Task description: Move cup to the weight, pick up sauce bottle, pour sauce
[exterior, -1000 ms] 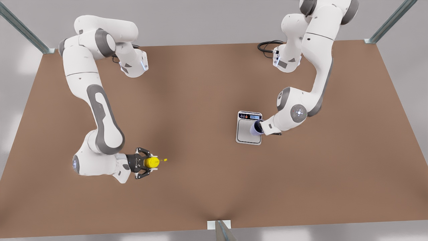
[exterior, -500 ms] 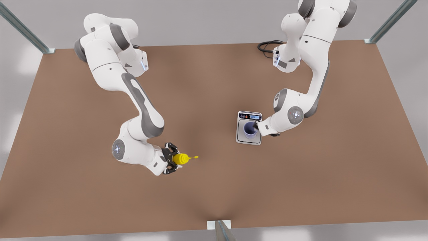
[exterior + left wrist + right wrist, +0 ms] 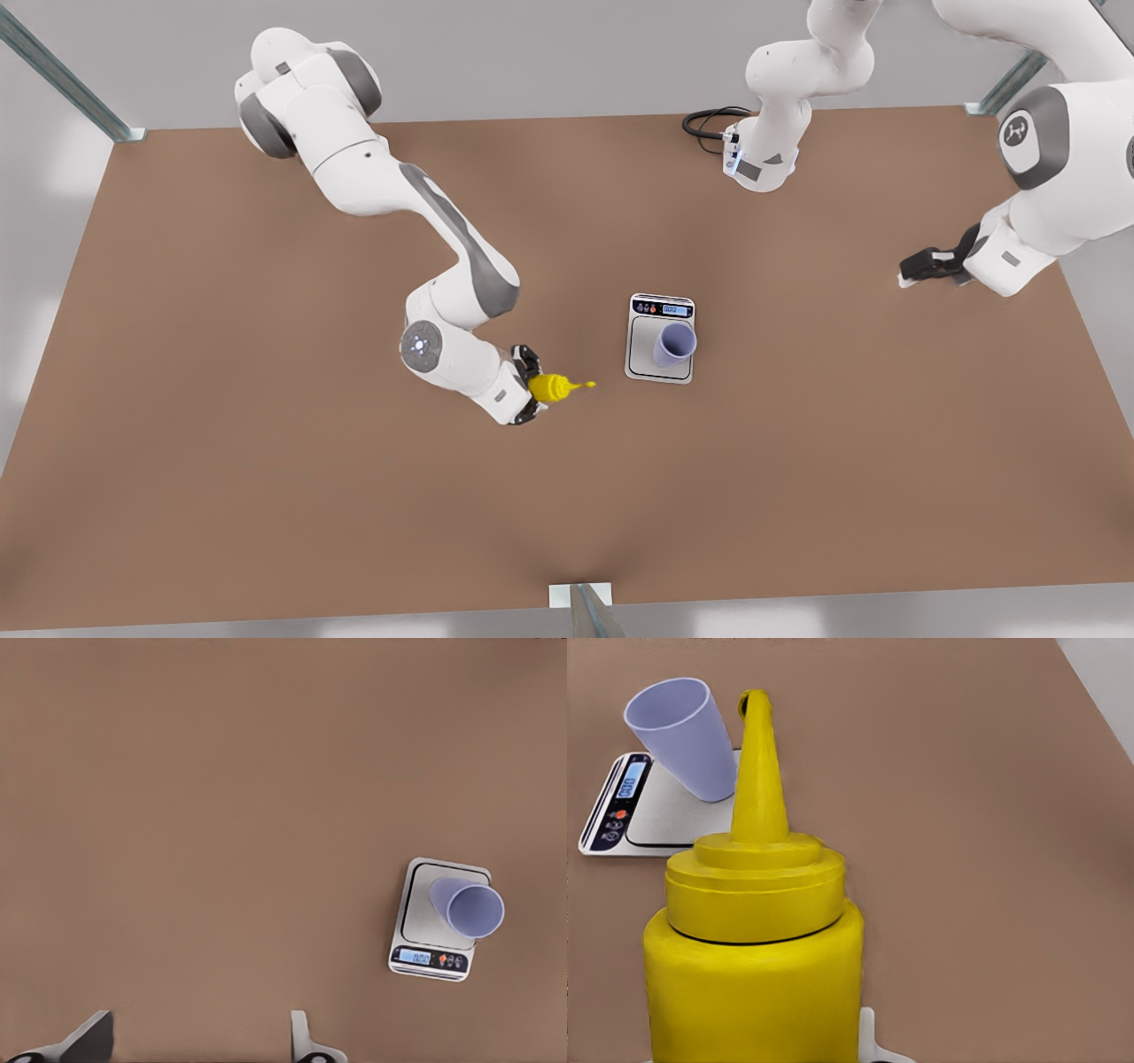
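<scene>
Ribbed-cap yellow sauce bottle [image 3: 551, 387] sits in right claw [image 3: 530, 385], nozzle tapering thin.

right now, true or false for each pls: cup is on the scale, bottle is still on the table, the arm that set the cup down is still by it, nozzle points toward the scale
1. The cup stands on the weight. True.
2. The sauce bottle sits free on the table. False: the right gripper holds it, shut on it.
3. The left gripper hovers at the cup. False: it is far off, open, near the table edge at the front view's right.
4. The bottle's nozzle points toward the weight. True.
</scene>
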Robot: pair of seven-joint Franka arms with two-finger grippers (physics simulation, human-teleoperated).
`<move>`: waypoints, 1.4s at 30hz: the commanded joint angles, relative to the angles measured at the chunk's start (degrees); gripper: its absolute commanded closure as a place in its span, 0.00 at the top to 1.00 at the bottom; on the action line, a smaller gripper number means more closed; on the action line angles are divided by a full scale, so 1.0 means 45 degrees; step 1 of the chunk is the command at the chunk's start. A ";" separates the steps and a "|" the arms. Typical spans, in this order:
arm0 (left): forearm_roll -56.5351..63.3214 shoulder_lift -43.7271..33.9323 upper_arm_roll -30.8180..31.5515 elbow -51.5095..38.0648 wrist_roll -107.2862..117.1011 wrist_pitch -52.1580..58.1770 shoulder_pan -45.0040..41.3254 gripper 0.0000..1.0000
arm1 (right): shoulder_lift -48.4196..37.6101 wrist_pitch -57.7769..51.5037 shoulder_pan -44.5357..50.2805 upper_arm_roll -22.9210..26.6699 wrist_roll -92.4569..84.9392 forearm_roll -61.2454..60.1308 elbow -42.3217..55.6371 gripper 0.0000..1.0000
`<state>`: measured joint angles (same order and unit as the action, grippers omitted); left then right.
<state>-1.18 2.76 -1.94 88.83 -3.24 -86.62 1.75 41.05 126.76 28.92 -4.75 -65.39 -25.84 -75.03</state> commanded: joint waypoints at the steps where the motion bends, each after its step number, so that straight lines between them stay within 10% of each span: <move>1: 0.1122 -0.0007 -0.0017 0.0007 0.0016 -0.0009 -0.0174 1.00 | -0.0020 -0.0220 0.0135 0.0021 -0.0157 -0.0292 0.0014 0.43; 9: 0.1122 0.0618 -0.0017 -0.0032 -0.0043 0.0049 -0.0253 1.00 | -0.0274 -0.0201 0.2069 0.0197 0.1405 0.0411 0.0600 0.43; 16: 0.1102 0.0716 -0.0017 -0.0032 -0.0062 0.0030 -0.0253 1.00 | -0.0157 -0.0220 0.5506 0.3710 0.2909 0.0645 0.0971 0.42; 28: 0.1102 0.0813 -0.0017 -0.0032 -0.0082 0.0049 -0.0214 1.00 | -0.0938 -0.2095 0.3496 0.3439 0.2226 -0.2499 0.1107 0.39; 38: 0.1102 0.0813 -0.0017 -0.0032 -0.0062 0.0088 -0.0253 1.00 | -0.0977 -0.2837 -0.4257 -0.3298 -0.2266 -0.3125 0.0932 0.39; 42: 0.1122 0.0813 -0.0017 -0.0032 -0.0062 0.0108 -0.0253 1.00 | -0.0782 -0.4399 -0.6582 -0.4217 -0.4296 -0.3866 0.0737 0.40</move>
<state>3.83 6.42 -2.02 88.68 -3.52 -86.13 0.65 37.80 107.21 -1.71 -23.77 -86.59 -44.51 -72.23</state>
